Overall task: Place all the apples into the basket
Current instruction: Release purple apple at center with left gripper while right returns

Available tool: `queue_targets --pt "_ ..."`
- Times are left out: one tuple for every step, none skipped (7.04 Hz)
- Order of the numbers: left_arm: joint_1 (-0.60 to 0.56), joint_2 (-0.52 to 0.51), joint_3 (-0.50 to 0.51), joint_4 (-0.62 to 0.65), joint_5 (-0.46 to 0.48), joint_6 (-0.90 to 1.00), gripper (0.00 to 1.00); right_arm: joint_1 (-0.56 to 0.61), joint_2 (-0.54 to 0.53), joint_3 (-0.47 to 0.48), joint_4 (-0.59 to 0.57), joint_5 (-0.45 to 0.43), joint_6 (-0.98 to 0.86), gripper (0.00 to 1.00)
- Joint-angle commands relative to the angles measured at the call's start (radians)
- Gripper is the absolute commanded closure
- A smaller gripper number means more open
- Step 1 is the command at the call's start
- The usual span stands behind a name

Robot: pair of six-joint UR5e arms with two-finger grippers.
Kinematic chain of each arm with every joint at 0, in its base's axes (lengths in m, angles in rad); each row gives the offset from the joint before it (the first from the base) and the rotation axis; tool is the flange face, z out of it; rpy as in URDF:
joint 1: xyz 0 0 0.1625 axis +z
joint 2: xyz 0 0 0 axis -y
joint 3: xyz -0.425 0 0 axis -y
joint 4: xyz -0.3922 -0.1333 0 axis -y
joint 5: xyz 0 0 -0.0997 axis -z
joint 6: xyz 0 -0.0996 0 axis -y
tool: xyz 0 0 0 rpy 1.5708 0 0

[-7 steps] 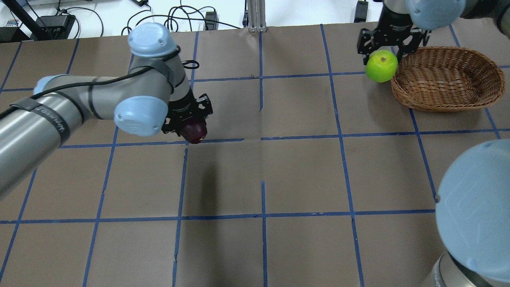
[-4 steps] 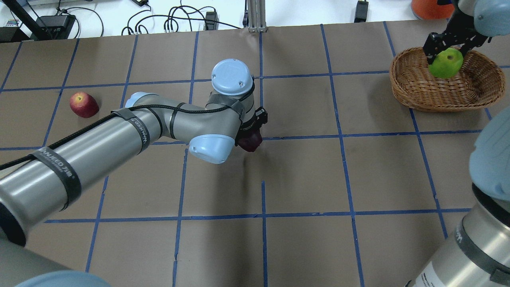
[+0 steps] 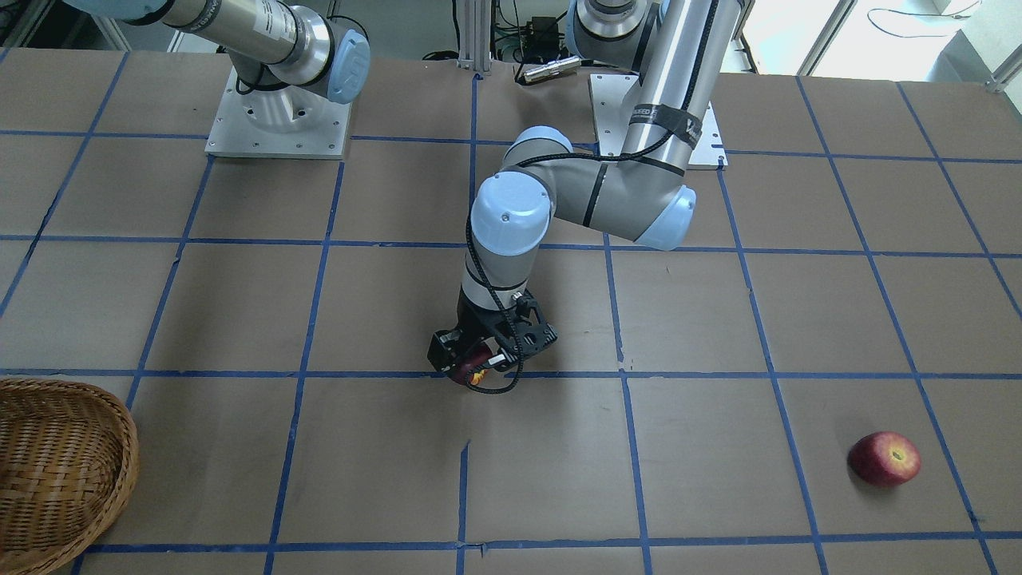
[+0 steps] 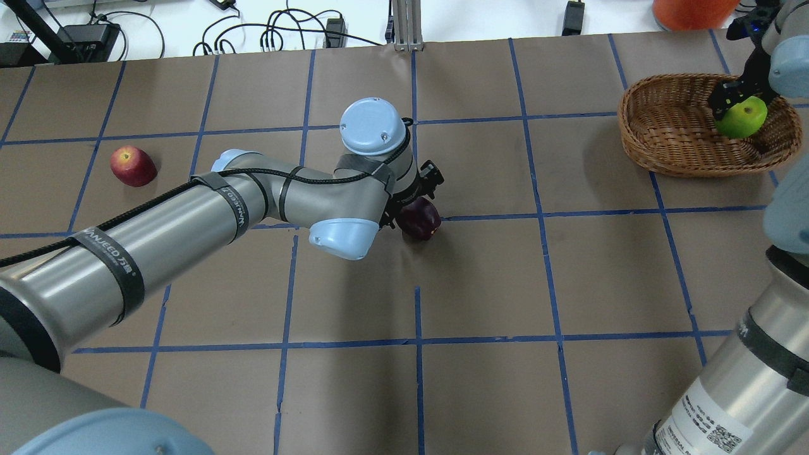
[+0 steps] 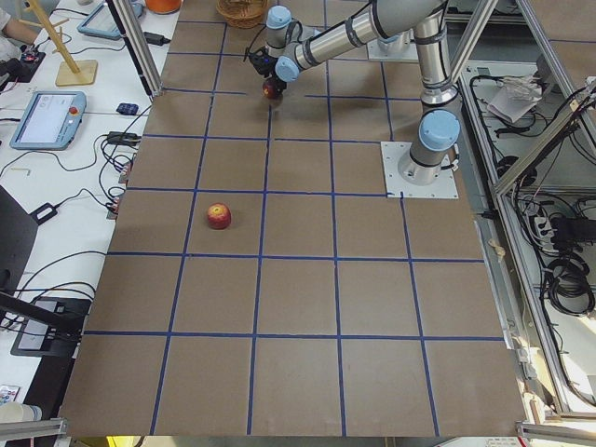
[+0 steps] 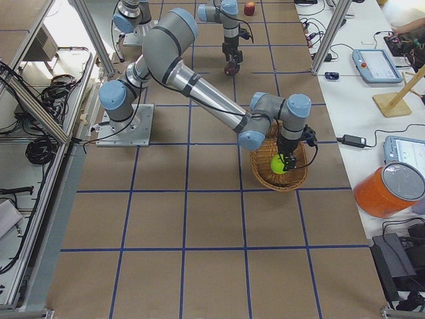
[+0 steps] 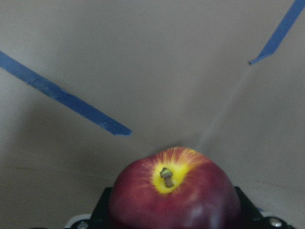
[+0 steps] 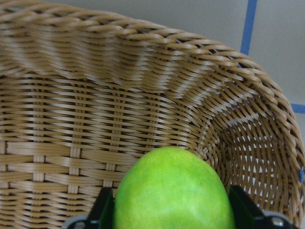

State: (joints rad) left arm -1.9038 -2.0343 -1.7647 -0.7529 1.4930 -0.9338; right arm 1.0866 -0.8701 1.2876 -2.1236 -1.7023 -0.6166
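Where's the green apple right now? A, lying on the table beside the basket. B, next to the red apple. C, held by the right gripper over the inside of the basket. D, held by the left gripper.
C: the green apple sits between the jaws of the right gripper, above the inside of the basket.

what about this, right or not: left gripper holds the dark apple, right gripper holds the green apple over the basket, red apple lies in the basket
Not quite: the red apple lies on the table, far from the basket, as the overhead view shows. The left gripper has let go of the dark apple, the right gripper holds the green apple over the basket.
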Motion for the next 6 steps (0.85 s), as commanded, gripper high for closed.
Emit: queue_targets --pt "0.133 0.093 0.010 -0.149 0.003 0.239 0.00 -0.010 -0.003 0.001 0.016 0.000 0.003 0.00" --pt "0.234 0.133 0.027 -0.245 0.028 0.433 0.00 0.004 -0.032 -0.001 0.039 0.009 0.005 0.00" --pt "0.362 0.147 0.046 -0.293 0.065 0.707 0.00 0.057 -0.102 0.002 0.113 0.018 0.030 0.00" --pt "0.497 0.143 0.068 -0.310 0.069 0.922 0.00 0.164 -0.175 0.004 0.231 0.038 0.064 0.00" --pt "0.593 0.123 0.092 -0.310 0.079 1.107 0.00 0.271 -0.214 0.006 0.256 0.074 0.067 0.00" --pt "0.652 0.088 0.144 -0.296 0.111 1.326 0.00 0.382 -0.214 0.016 0.301 0.099 0.104 0.00"
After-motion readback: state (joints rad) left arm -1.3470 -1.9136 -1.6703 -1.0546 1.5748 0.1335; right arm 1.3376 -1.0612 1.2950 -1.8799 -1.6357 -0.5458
